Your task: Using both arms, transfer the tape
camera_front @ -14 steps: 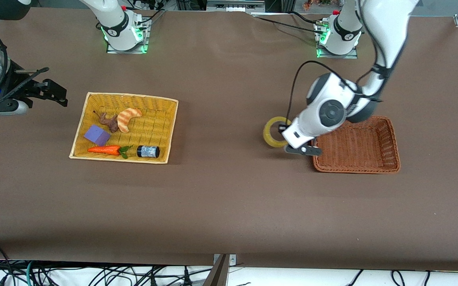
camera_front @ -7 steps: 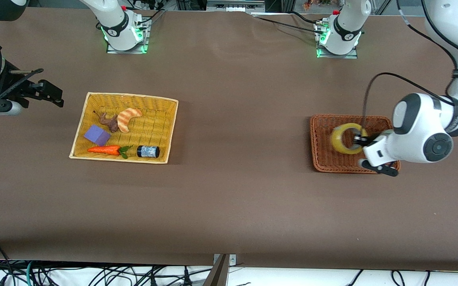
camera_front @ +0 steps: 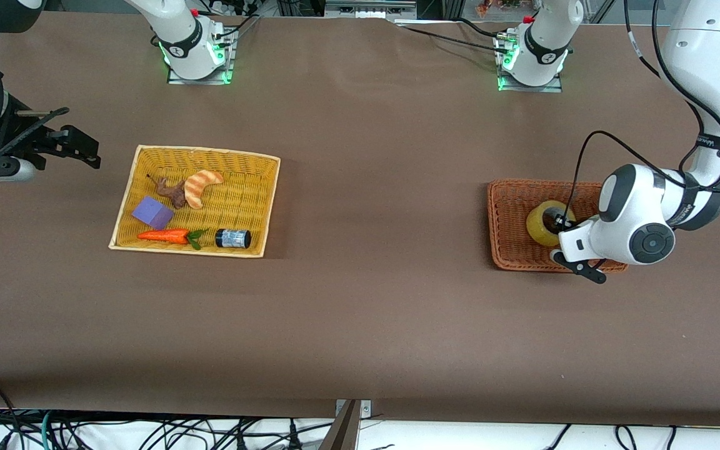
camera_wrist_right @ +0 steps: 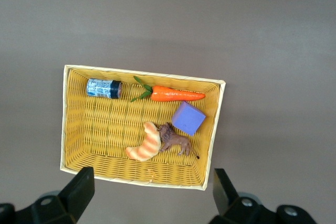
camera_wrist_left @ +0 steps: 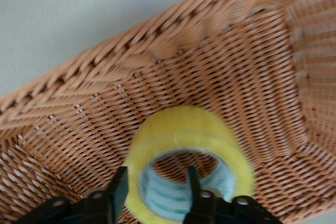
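The left gripper (camera_wrist_left: 155,195) is opening its jaws around the wall of the tape (camera_wrist_left: 190,148), one finger outside the roll and one through its wide hole, low over the floor of the brown basket (camera_front: 510,206) at the left arm's end of the counter (camera_front: 366,312). I cannot tell whether the roll already touches the weave beneath the jaws. The risk I see is in the release: the roll is roughly flat, its hole facing up, but if the inner finger drags on the way out it could lift the roll back out or catch the rim. The tape is a smooth, glossy, clear yellowish ring, likely slick under the pads; the brown basket is stiff reddish wicker with ribbed, flared walls that should check a sliding ring. The right gripper (camera_wrist_right: 149,195) waits with jaws spread wide and empty, well apart, over bare counter beside the yellow basket (camera_front: 141,156), a shallow woven tray holding a croissant (camera_front: 200,185), a purple block (camera_front: 152,212), a carrot (camera_front: 164,235) and a small dark jar (camera_front: 233,238).
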Controlling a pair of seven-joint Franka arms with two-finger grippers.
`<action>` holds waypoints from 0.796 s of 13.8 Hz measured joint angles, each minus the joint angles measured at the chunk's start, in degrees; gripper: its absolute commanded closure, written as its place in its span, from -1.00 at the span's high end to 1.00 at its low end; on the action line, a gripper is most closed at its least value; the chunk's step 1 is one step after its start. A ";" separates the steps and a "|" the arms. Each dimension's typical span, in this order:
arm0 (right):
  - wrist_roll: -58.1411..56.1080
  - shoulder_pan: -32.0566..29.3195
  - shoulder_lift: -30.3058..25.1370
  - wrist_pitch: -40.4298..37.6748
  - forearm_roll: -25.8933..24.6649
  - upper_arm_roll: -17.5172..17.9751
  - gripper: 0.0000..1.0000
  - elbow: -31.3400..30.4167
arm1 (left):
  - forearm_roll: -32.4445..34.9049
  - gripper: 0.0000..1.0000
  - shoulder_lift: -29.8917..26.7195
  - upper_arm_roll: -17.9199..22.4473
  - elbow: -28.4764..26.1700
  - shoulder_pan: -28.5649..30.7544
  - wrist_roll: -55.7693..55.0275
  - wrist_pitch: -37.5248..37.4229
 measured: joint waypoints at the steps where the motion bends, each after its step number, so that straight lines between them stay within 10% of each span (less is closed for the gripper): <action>1: 0.00 0.00 0.00 0.00 0.00 0.00 1.00 0.00 | 0.00 1.00 -1.09 -0.93 0.52 0.02 0.00 -0.01; 11: -0.03 0.00 -0.01 -0.02 0.00 -0.01 1.00 0.10 | -2.56 1.00 -14.42 -7.27 23.55 0.26 -3.36 -15.39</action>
